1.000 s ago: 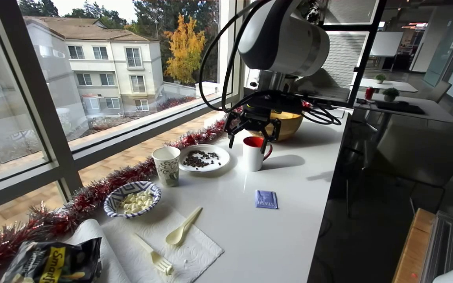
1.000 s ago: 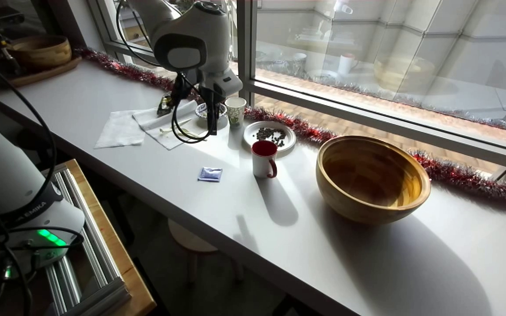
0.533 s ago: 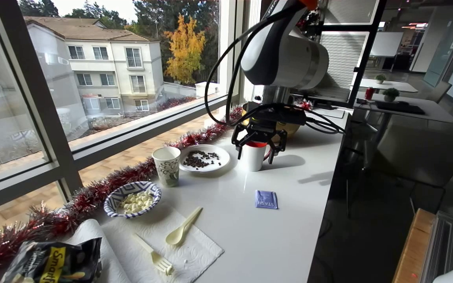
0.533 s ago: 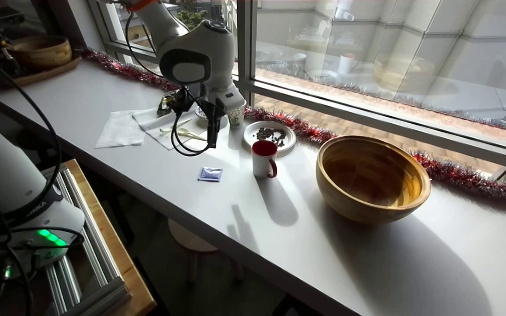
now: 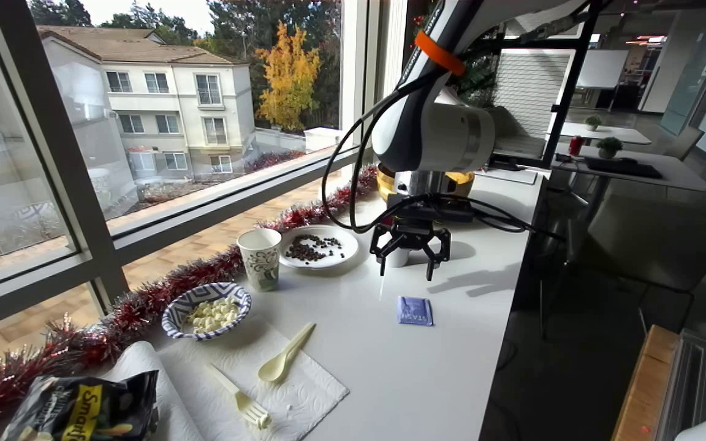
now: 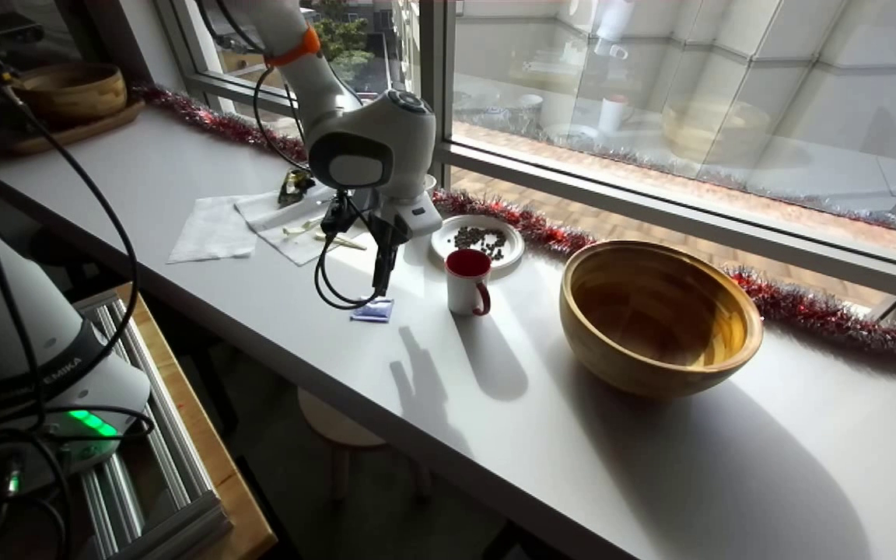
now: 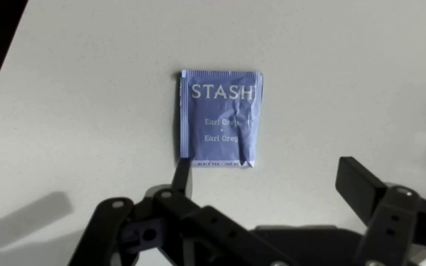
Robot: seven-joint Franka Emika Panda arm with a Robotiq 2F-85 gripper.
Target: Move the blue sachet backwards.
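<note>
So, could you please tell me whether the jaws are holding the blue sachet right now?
No, the wrist view shows the jaws wide apart and the blue sachet lying flat on the white tabletop.

In an exterior view, I have the flat rectangular blue sachet (image 5: 415,311) on the long white table (image 5: 402,380), before the cylindrical white mug (image 5: 398,258). Left of this mug is the round white plate (image 5: 350,246). The pale plastic fork (image 5: 246,405) lies on the white paper towel (image 5: 310,395). In an exterior view, the round wooden bowl (image 6: 635,379) stands right of the mug.
</note>
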